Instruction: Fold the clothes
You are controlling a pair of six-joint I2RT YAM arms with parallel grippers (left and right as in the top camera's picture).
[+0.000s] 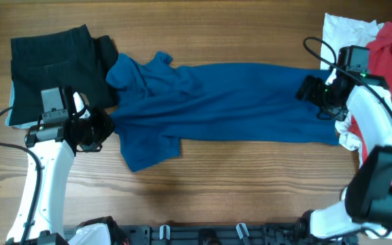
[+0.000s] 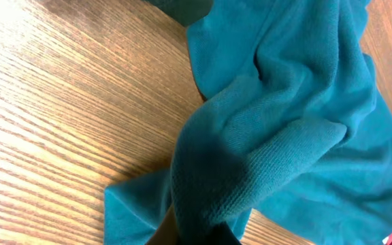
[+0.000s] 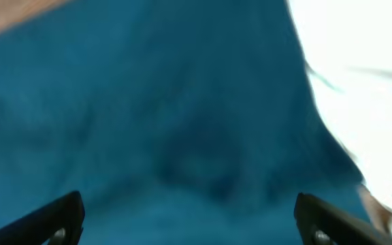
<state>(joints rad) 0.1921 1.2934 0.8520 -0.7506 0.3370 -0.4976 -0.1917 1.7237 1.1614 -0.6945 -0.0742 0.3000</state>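
Blue shirt (image 1: 230, 102) lies stretched across the wood surface (image 1: 237, 190). Left tool (image 1: 101, 129) pinching shirt's left edge, cloth bunched up. Right tool (image 1: 312, 90) spread wide over shirt's right end. Black garment (image 1: 53, 61) far left.

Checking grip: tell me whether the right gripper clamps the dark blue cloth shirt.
No, the right gripper stands wide open over the shirt.

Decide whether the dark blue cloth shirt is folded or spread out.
Spread out: the dark blue cloth shirt lies stretched lengthwise across the wooden table.
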